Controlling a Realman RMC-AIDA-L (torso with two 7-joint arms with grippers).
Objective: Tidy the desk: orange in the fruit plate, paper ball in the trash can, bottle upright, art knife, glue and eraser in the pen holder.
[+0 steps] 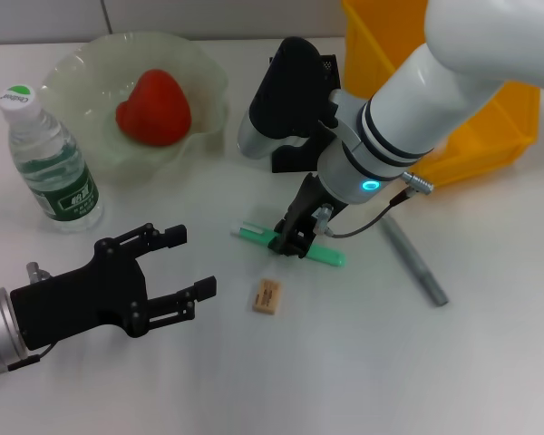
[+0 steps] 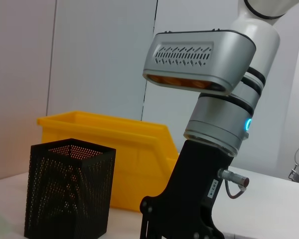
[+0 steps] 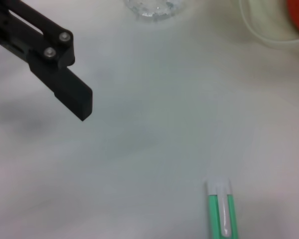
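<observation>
White worktop: we see right tool closed on art knife; off-centre grip risks pivoting. Left tool open, idle.

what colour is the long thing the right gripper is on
Green with a white end, clearest in the right wrist view; right gripper sits over it.

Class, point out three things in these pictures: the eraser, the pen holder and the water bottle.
eraser (image 1: 267,296), head view, middle of its top face.
pen holder (image 2: 70,194), left wrist view, its front mesh wall.
water bottle (image 1: 65,188), head view, its green label.
</observation>
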